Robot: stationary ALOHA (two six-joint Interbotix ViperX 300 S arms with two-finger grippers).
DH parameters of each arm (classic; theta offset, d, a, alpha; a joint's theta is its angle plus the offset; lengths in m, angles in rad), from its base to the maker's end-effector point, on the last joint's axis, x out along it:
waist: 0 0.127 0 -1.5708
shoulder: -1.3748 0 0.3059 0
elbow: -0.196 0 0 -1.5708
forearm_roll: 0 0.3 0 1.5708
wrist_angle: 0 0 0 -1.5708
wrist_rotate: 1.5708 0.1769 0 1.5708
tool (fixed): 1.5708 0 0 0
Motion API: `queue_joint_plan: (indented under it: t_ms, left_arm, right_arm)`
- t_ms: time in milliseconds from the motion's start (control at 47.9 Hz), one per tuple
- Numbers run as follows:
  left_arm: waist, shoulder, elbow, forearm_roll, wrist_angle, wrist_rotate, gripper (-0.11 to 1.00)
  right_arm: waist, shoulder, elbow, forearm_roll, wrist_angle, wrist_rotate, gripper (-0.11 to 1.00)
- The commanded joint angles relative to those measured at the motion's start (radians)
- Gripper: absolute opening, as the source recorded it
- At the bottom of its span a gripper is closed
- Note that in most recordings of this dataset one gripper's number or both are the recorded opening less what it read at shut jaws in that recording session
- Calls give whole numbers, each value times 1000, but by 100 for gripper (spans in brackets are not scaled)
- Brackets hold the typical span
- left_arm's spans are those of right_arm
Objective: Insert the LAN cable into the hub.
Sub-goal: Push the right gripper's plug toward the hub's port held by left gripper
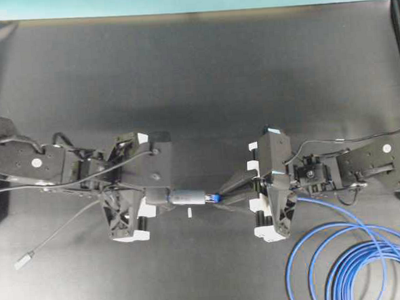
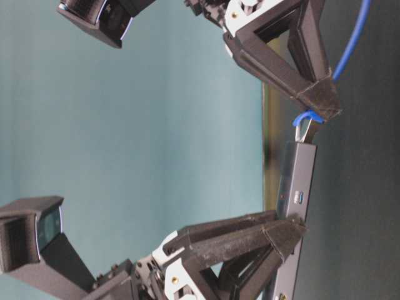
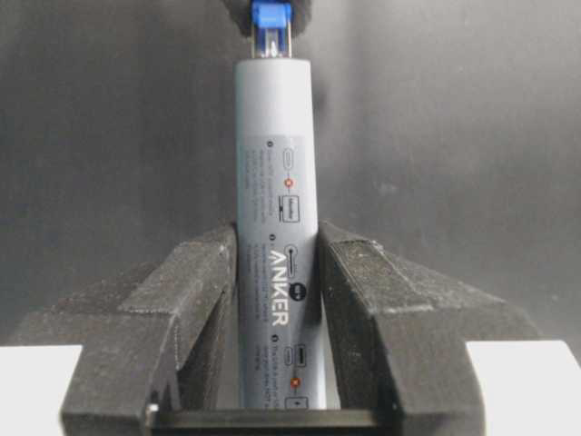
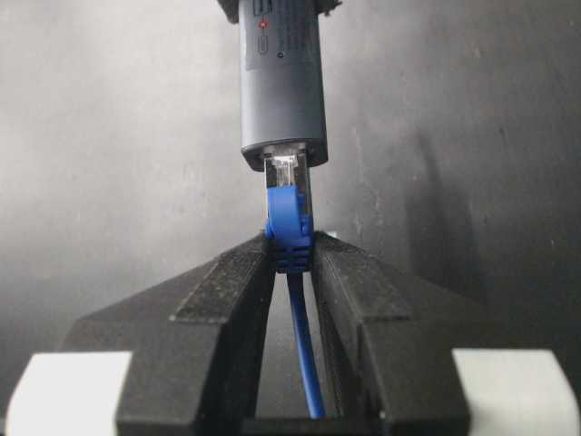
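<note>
Nearest you, the left gripper (image 3: 277, 300) has its fingers (image 3: 195, 300) pinching the hub (image 3: 275, 182) by its sides, holding it level above the table (image 1: 195, 75). Your right gripper (image 4: 292, 263) pinches the blue boot of the LAN cable (image 4: 290, 227); its clear plug sits partly inside the port at the hub's end. The cable's loops lie on the table by the right arm.
</note>
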Motion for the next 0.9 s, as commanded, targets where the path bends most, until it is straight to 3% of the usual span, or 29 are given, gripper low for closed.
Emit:
queue_joint_plan:
  t_ms: [0,480,877]
  left_arm:
    - [0,3,-44,3,14,20,28]
    - [-8,120,-276,3,325,135,28]
    - [-25,161,-322,3,360,153,28]
  right_arm:
    - [2,-9,-23,0,-6,-3,13]
    - [0,11,-67,-3,117,-26,13]
    - [-5,14,-74,-5,78,-26,13]
